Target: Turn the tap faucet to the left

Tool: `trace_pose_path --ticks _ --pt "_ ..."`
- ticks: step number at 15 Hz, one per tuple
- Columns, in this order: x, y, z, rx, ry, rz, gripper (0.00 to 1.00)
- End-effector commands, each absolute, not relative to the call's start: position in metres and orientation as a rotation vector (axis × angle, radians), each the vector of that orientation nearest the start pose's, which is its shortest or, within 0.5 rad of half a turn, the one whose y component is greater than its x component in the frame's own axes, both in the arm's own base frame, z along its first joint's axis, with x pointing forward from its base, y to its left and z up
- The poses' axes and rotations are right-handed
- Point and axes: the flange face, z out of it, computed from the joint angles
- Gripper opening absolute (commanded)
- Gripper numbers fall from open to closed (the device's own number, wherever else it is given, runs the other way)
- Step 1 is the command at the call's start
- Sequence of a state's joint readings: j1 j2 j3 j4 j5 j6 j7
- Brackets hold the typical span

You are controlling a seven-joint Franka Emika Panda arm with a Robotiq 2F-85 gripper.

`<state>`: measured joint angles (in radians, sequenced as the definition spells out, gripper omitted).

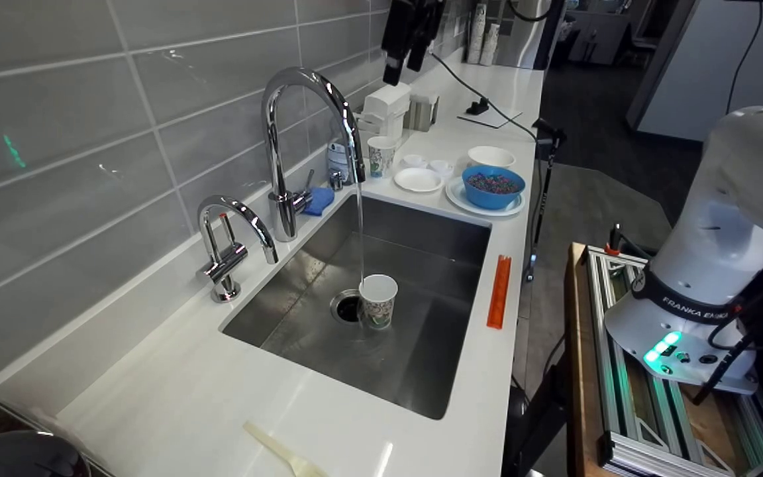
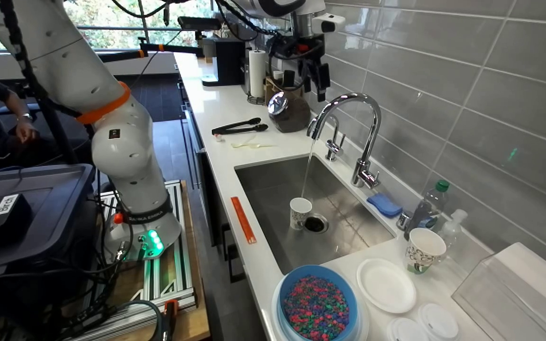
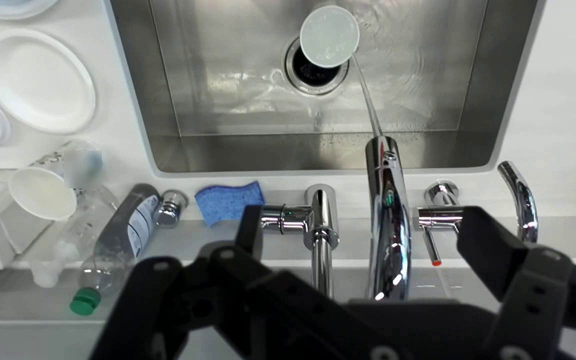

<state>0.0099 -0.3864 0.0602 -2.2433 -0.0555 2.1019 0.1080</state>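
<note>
The tap faucet, a tall chrome gooseneck, shows in both exterior views (image 1: 271,126) (image 2: 374,128) and in the wrist view (image 3: 389,215). Its spout points down over the sink (image 1: 467,318). A thin stream of water runs from it. The side lever (image 2: 370,179) is at its base. A patterned paper cup (image 1: 378,305) stands in the sink beside the drain, at the stream. My gripper (image 1: 405,73) is open and empty, above the faucet's arch in both exterior views (image 2: 314,90). In the wrist view the spout lies between the spread fingers (image 3: 363,225), below them; no contact shows.
A short chrome tap (image 1: 222,265) stands beside the faucet. A tiled wall (image 1: 209,86) rises behind both. A blue sponge (image 2: 384,205), a green-capped bottle (image 2: 427,203), a blue bowl (image 1: 493,195) and white plates (image 2: 386,286) sit on the counter. An orange strip (image 1: 499,291) lies along the sink.
</note>
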Motion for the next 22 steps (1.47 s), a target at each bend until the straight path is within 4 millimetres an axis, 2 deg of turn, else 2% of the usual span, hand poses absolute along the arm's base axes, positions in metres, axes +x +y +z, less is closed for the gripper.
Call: trace_pose_path --ticks 1,2,7,8,13,18,22 --pt "0.456 0.048 0.536 -3.141 -0.116 -0.448 1.0" --pt "0.46 0.042 0.542 -3.162 -0.031 -0.439 1.0" --pt "0.459 0.048 0.54 -3.163 -0.098 -0.434 1.0" --pt "0.46 0.053 0.53 -3.161 -0.076 -0.397 1.0" --pt "0.461 0.068 0.521 -3.151 -0.042 -0.422 1.0" --pt "0.463 0.073 0.511 -3.112 0.014 -0.572 1.0" --pt "0.464 0.079 0.496 -3.097 0.031 -0.617 1.0"
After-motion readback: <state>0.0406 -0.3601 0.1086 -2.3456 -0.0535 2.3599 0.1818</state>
